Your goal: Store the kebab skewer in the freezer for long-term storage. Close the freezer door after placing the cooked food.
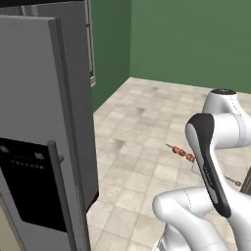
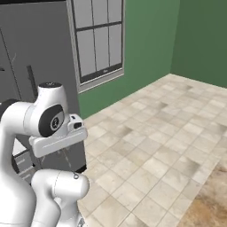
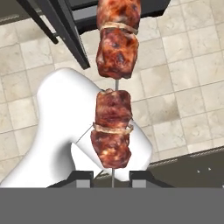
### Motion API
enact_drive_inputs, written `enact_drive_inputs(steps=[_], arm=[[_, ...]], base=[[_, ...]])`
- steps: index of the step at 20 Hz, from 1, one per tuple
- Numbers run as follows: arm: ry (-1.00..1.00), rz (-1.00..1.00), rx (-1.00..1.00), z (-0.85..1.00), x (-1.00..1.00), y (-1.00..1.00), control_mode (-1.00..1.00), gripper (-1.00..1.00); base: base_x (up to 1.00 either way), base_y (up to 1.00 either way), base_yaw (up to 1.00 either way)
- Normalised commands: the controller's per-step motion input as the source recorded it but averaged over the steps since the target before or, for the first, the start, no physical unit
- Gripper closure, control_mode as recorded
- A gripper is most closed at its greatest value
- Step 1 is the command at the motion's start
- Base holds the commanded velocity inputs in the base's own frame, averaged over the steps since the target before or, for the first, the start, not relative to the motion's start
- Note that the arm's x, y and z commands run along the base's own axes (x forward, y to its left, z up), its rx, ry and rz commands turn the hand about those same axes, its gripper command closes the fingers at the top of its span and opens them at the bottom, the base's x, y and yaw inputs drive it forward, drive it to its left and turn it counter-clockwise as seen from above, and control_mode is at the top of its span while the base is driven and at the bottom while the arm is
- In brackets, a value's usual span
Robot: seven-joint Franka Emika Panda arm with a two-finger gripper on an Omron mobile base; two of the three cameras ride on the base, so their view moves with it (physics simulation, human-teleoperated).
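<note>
The kebab skewer (image 3: 113, 131) runs up the middle of the hand view, its red-brown meat chunks close to the camera. My gripper (image 3: 112, 179) is shut on its thin stick just below the lowest chunk. In the left base view the kebab skewer (image 1: 180, 152) pokes out to the left from behind my forearm, level and above the tiled floor. The freezer door (image 1: 34, 98), grey with a black dispenser panel (image 1: 29, 186) and a dark bar handle (image 1: 58, 191), stands swung open at the left. The freezer's inside is hidden behind this door.
The grey fridge body (image 2: 40, 53) stands at the left, with a window (image 2: 97, 40) in the green wall beside it. Beige floor tiles (image 1: 147, 112) stretch to the right. My own white arm (image 2: 48, 124) blocks the lower left of the right base view.
</note>
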Motion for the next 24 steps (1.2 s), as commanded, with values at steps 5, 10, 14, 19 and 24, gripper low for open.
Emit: enact_drive_inputs(steps=[5, 10, 14, 19, 24], arm=[[0.00, 0.00, 0.00, 0.00, 0.00, 0.00, 1.00, 1.00], [0.00, 0.00, 0.00, 0.00, 0.00, 0.00, 1.00, 1.00], [0.00, 0.00, 0.00, 0.00, 0.00, 0.00, 1.00, 1.00], [0.00, 0.00, 0.00, 0.00, 0.00, 0.00, 1.00, 1.00], [0.00, 0.00, 0.00, 0.00, 0.00, 0.00, 1.00, 1.00]], base=[[0.59, -0.03, -0.08], [0.74, 0.00, 0.00], [0.82, 0.00, -0.03], [0.86, -0.05, -0.04], [0.68, -0.12, 0.02]])
